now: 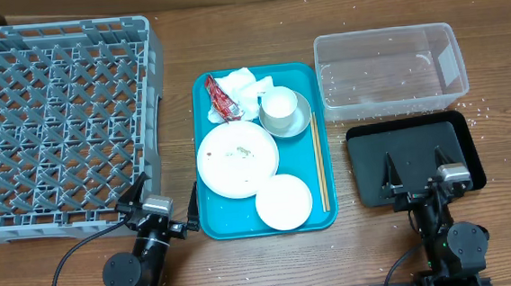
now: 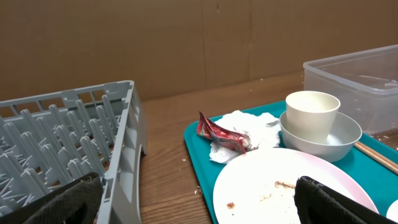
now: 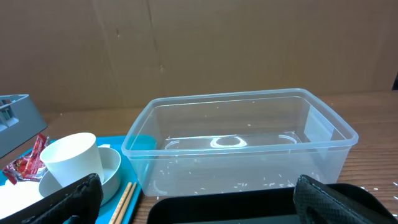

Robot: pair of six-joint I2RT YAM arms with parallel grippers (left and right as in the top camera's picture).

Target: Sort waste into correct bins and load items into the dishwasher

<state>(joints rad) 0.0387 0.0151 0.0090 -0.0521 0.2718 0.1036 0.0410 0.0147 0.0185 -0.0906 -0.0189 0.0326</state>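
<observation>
Here, teal tray [image 1: 225, 219] between grey rack [image 1: 56, 130], clear bin [image 1: 386, 71], black bin [image 1: 413, 145]

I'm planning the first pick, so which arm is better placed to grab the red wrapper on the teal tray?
Left. The crumpled red foil wrapper lies at the teal plastic tray's left side, nearest the left fingers. The right fingers sit beyond the tray, by the flat black plastic bin.

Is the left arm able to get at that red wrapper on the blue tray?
Probably yes: the left gripper is open, and the red wrapper lies uncovered on the napkin, with nothing tall standing in between.
</observation>
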